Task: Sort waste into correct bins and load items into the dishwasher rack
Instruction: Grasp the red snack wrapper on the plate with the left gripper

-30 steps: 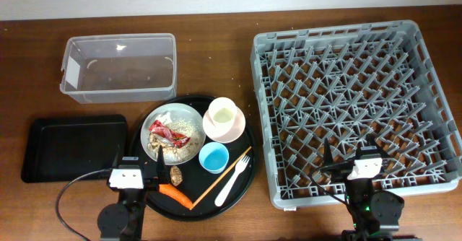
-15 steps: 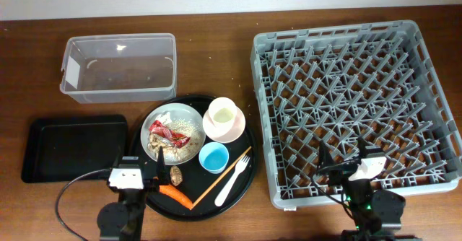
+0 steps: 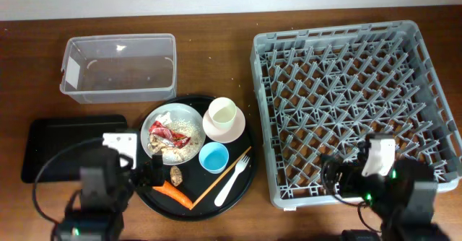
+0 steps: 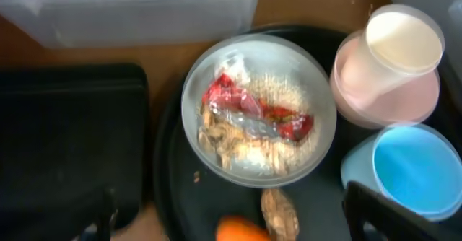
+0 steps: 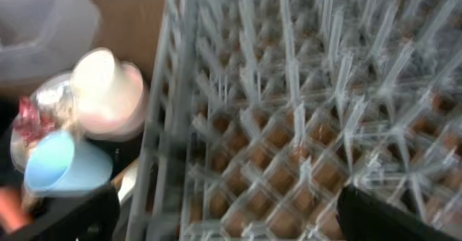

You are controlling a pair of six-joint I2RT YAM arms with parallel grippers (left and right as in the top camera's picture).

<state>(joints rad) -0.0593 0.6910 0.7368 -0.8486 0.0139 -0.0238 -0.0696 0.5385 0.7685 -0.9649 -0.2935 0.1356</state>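
Note:
The speckled plate point(image 3: 189, 117) sits on the round black tray and holds the red wrapper point(image 3: 164, 134) and beige crumbs point(image 3: 167, 149); the wrapper also shows in the left wrist view point(image 4: 256, 111). The white cup point(image 3: 223, 112) stands in the pink bowl point(image 3: 224, 131). The blue cup point(image 3: 214, 156), white fork point(image 3: 232, 177), chopstick point(image 3: 211, 185), brown lump point(image 3: 176, 174) and carrot point(image 3: 172, 193) lie on the tray. My left gripper point(image 3: 153, 174) is open above the carrot point(image 4: 231, 223). My right gripper point(image 3: 333, 177) is open over the rack's point(image 3: 354, 89) front left part point(image 5: 227, 219).
The clear tub point(image 3: 119, 68) stands at the back left and the shallow black tray point(image 3: 65, 147) lies at the front left, both without contents. The round black tray point(image 3: 242, 143) lies between the shallow tray and the rack. Both arm bases stand at the table's front edge.
Both arms have risen toward the overhead camera. The left gripper has barely shifted, the right gripper has moved toward the front. No object has moved.

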